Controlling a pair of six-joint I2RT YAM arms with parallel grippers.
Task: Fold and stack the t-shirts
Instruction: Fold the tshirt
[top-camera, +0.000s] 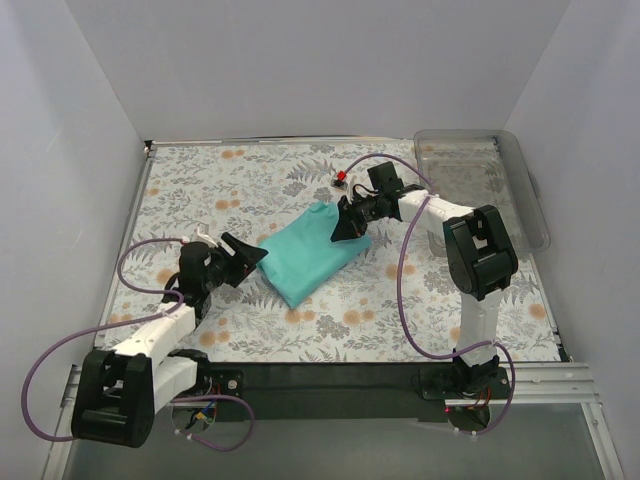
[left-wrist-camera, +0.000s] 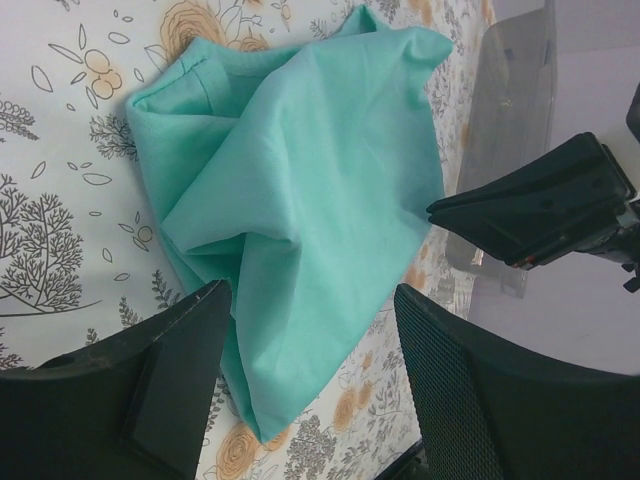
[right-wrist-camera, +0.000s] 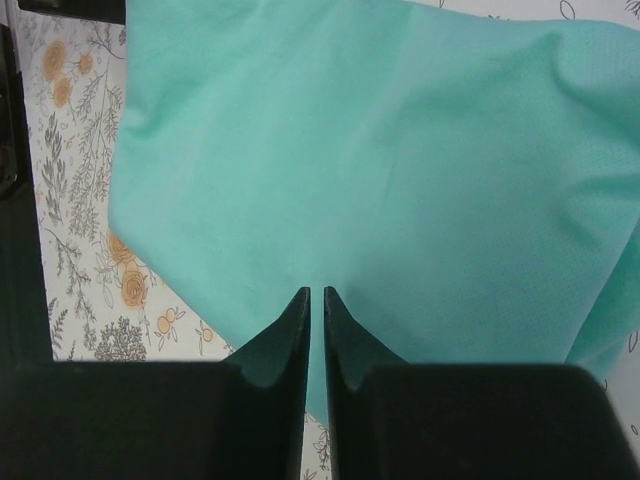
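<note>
The teal-green t-shirt (top-camera: 312, 255) lies loosely folded in the middle of the floral table. My right gripper (top-camera: 345, 225) sits at its far right edge. In the right wrist view its jaws (right-wrist-camera: 317, 292) are pressed almost together on the t-shirt (right-wrist-camera: 380, 150), which spreads out ahead of them. My left gripper (top-camera: 250, 258) hovers at the shirt's near left corner. It is open (left-wrist-camera: 310, 300), and the shirt's pointed corner (left-wrist-camera: 260, 400) lies between its fingers, touching neither. The right gripper's black fingers (left-wrist-camera: 540, 205) meet the shirt's far edge.
A clear plastic bin (top-camera: 480, 185) stands at the back right of the table and also shows behind the shirt (left-wrist-camera: 510, 120). A small red and black piece at the end of the cable is part of the right gripper. White walls close in three sides.
</note>
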